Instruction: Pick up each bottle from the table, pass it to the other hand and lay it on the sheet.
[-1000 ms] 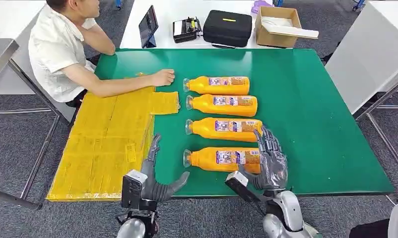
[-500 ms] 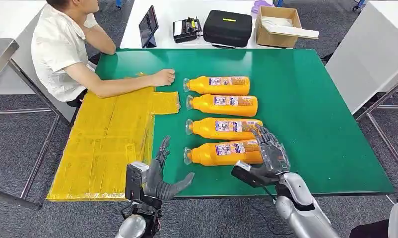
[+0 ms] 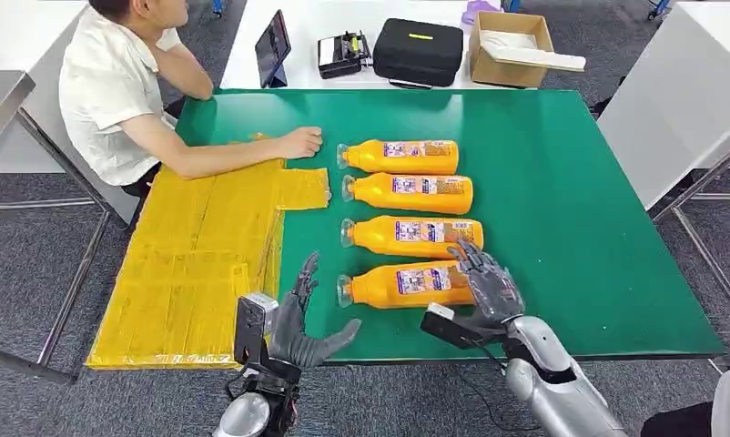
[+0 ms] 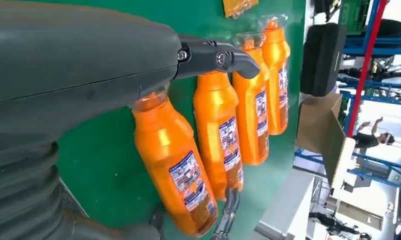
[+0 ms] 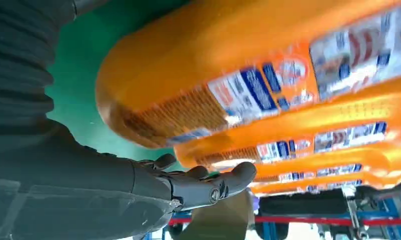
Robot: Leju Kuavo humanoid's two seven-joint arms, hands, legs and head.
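Since 1 second ago, the right hand (image 3: 489,289) has pushed the nearest bottle (image 3: 405,283) at its base end and turned it, so that end is now closer to the next bottle (image 3: 409,235) than before. The left hand (image 3: 299,324) is hanging open, fingers spread and holding nothing, a little nearer the bottle's cap than it was.

From the head view, all 4 bottles are lying in a row on the green table (image 3: 571,209), caps pointing toward the yellow sheet (image 3: 193,264), which is lying beyond the left hand. A person's hand (image 3: 299,142) is resting at the sheet's far corner.

At the left wrist, an outstretched finger is reaching across the capped necks, and each clear-capped bottle is showing full of orange liquid.

At the right wrist, the nearest bottle's base is filling the space just above the fingers (image 5: 223,182); whether it is clear of the table I cannot tell.
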